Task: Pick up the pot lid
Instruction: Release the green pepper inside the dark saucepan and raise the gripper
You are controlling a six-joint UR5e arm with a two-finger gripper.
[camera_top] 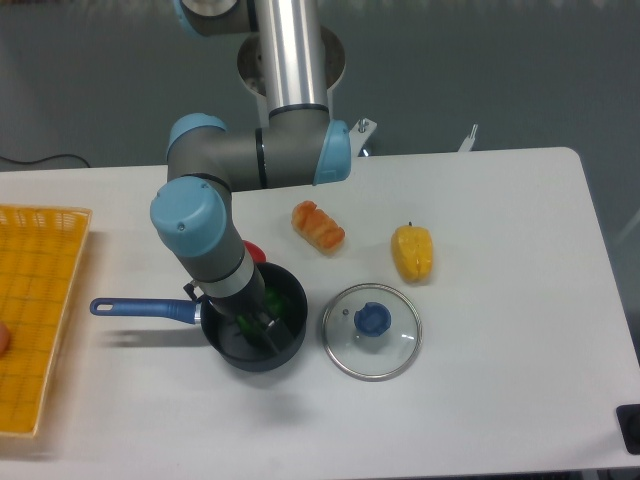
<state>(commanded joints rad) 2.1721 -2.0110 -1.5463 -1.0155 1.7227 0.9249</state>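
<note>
– Black thing [630, 437] at the near corner, what's that?

– Can't tell, it's cut off. But look, there's the pot lid [372, 352]! It's on the tabletop [500, 400], just beside the black pot [255, 362], and it's clear with a round blue knob [372, 319]

– So is the gripper [235, 310] holding it?

– No, it's up above the pot, over some green stuff [245, 322]. Its fingers are dark against the dark pot, so I can't tell how wide apart they are, or if they have hold of anything

– What could go wrong?

– If it comes down too soon, its fingers might bump the rim and shove the pot into the lid. I think it should go sideways first. And if it's not open enough, there'd be no room for the knob

– And at the knob?

– That looks round and smooth, so it may slip out if the pinch is too high. Too low, and the fingers could knock the lid and make it skid
</note>
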